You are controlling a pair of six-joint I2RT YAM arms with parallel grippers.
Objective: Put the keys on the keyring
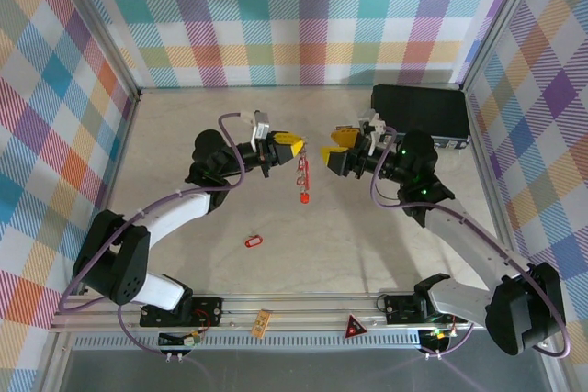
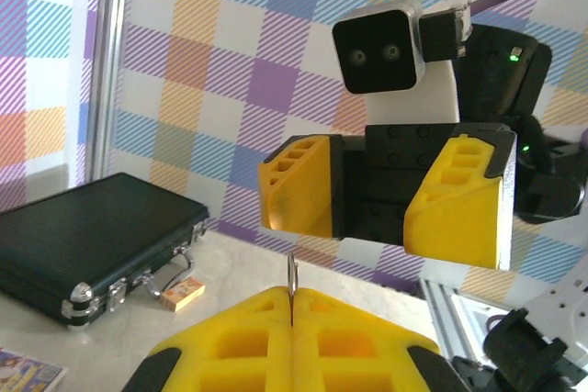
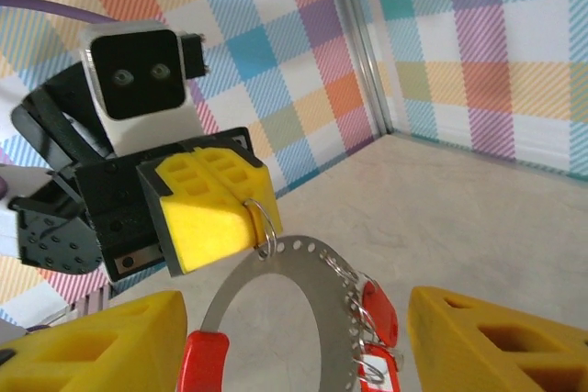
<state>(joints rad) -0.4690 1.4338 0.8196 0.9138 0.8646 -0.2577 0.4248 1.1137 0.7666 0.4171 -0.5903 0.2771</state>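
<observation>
Pinching the keyring (image 3: 289, 254) by its top, the left gripper (image 1: 296, 146) is closed on it; red keys (image 3: 378, 305) hang on it. Just beside the keyring the right gripper (image 2: 372, 195) stands wide and holds nothing. Further from the keyring, one loose key (image 1: 254, 241) lies on the surface (image 1: 367, 245).
</observation>
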